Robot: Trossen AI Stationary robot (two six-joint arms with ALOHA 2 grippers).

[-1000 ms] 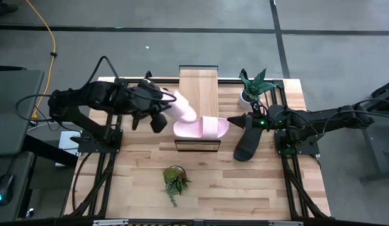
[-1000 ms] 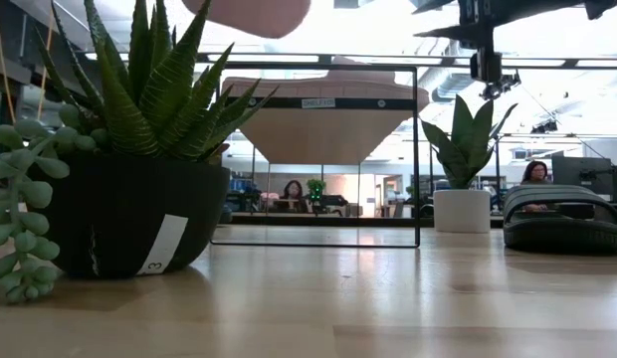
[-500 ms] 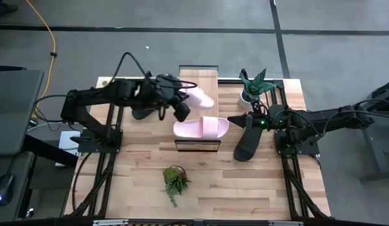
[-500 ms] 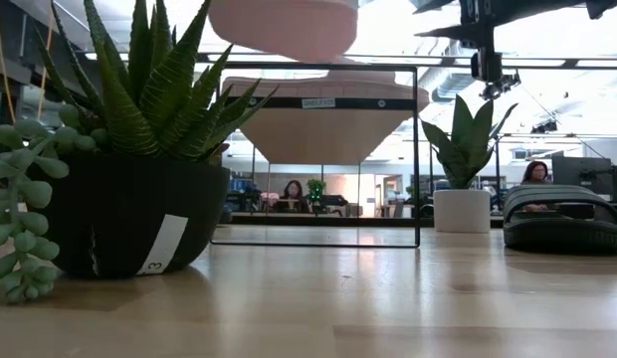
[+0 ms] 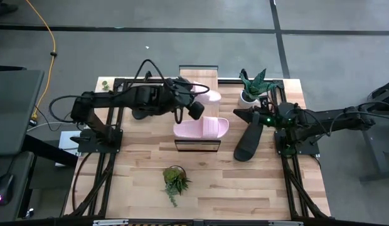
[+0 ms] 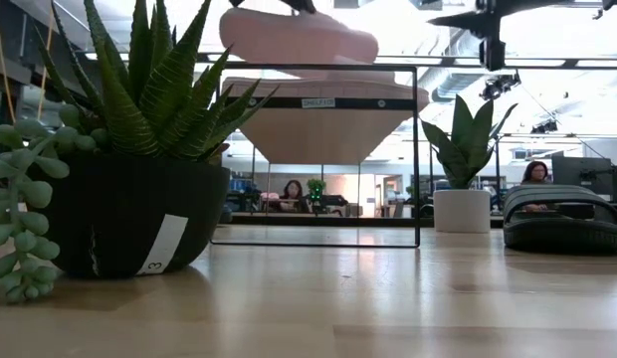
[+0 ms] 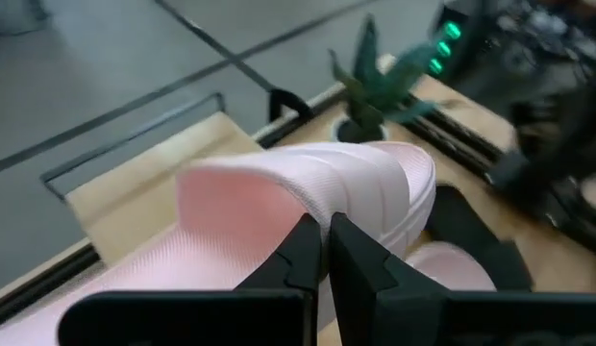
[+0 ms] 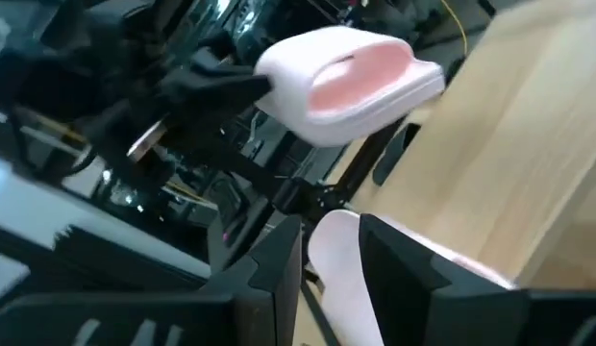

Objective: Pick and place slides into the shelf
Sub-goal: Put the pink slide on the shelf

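Left gripper (image 7: pixel 324 252) pinches a pale pink foam slide sandal (image 5: pixel 206 97) above the low light-wood plank shelf on a thin black frame (image 5: pixel 199 76).

Its fingers (image 7: pixel 296 252) are pressed together on the wide strap; the held slide hangs in the air over the shelf's top, seen from table level as a pink shape (image 6: pixel 301 37) above the frame. A second pale pink slide (image 5: pixel 201 128) lies on the shelf's near part, just below the held one. Right gripper (image 5: pixel 237 114) hovers beside the shelf with fingers (image 8: pixel 399 252) spread partway, holding nothing. A black foam slide (image 5: pixel 247 139) lies on the butcher-block table (image 5: pixel 257 182) under the right arm. Small white-potted spiky plant (image 5: pixel 251 86) stands near the right gripper; a dark-potted succulent (image 5: pixel 174 180) sits at the table front.
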